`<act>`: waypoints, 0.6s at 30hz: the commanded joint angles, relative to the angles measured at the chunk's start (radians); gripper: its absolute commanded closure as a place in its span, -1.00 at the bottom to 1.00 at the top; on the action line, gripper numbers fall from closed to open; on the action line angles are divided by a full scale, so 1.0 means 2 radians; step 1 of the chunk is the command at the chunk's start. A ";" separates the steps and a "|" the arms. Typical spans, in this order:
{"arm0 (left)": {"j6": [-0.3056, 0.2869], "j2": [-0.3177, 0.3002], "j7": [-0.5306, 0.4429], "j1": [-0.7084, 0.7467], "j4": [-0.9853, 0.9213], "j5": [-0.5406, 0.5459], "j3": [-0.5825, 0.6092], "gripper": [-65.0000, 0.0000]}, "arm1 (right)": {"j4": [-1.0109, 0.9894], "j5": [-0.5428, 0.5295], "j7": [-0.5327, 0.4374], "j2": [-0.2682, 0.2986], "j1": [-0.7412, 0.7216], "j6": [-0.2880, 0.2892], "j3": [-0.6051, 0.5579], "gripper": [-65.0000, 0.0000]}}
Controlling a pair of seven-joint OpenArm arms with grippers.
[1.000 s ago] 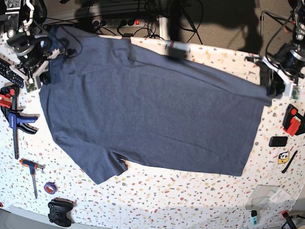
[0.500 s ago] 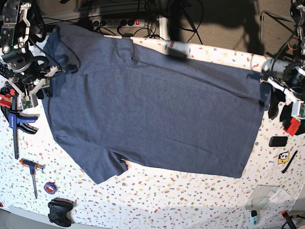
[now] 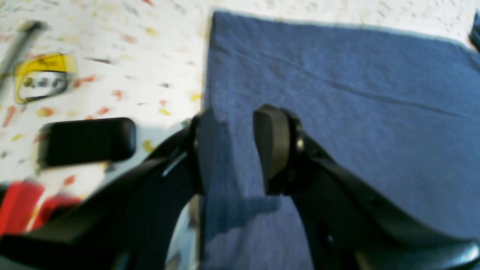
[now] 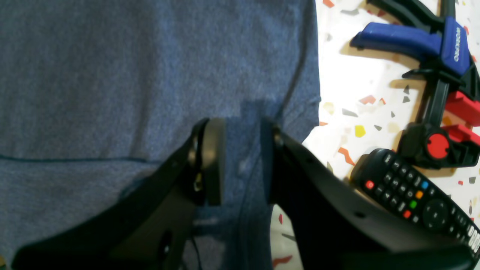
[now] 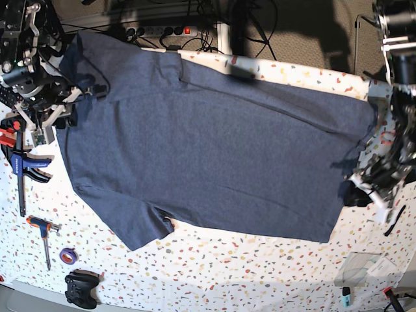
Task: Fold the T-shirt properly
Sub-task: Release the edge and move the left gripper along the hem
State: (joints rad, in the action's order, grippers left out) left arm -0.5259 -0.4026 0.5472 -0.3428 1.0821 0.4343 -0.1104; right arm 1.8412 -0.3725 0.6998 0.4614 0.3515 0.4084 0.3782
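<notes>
The T-shirt [image 5: 214, 143] lies spread flat, plain side up, across most of the speckled counter [image 5: 247, 266]. 1 sleeve reaches toward 7 o'clock, and the far shoulder hangs past the counter's back edge at about 11 o'clock.

The right gripper [image 4: 242, 161] sits at the 9 o'clock side, over the shirt's edge near a sleeve seam. Its 2 fingers [image 4: 213, 161] stand a narrow gap apart with cloth showing between them; whether they touch the fabric I cannot tell, but they are not pinched together. Just beside it on the bare counter are a black remote control [image 4: 412, 195] and a blue and red bar clamp [image 4: 438, 86].

The left gripper [image 3: 232, 150] is at about 4 o'clock, above the shirt and short of the hem corner. Its fingers [image 3: 272, 150] are parted, one over the shirt and the other right at the shirt's side edge, nothing clamped. A small black block [image 3: 86, 140] and a yellow sticker [image 3: 43, 77] lie on the counter nearby.

A screwdriver [image 5: 44, 237], a roll of purple tape [image 5: 68, 255] and a game controller [image 5: 81, 289] rest near 8 o'clock, apart from the shirt.
</notes>
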 commanded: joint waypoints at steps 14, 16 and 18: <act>0.001 0.013 -0.186 -0.286 -0.444 -0.075 0.111 0.36 | 0.009 -0.003 0.010 0.007 -0.002 -0.002 0.004 0.49; 0.001 0.026 -0.205 -0.292 -0.468 -0.105 0.111 0.36 | 0.009 -0.003 0.010 0.006 -0.002 -0.002 0.004 0.49; 0.018 0.039 -0.216 -0.293 -0.481 -0.134 0.111 0.36 | 0.009 -0.003 0.015 0.006 -0.002 -0.002 0.004 0.49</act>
State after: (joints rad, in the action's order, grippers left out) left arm -0.4866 -0.3153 0.1329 -0.8917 0.1074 0.1535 0.1123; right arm 1.8412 -0.3729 0.7437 0.4576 0.3519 0.4084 0.3782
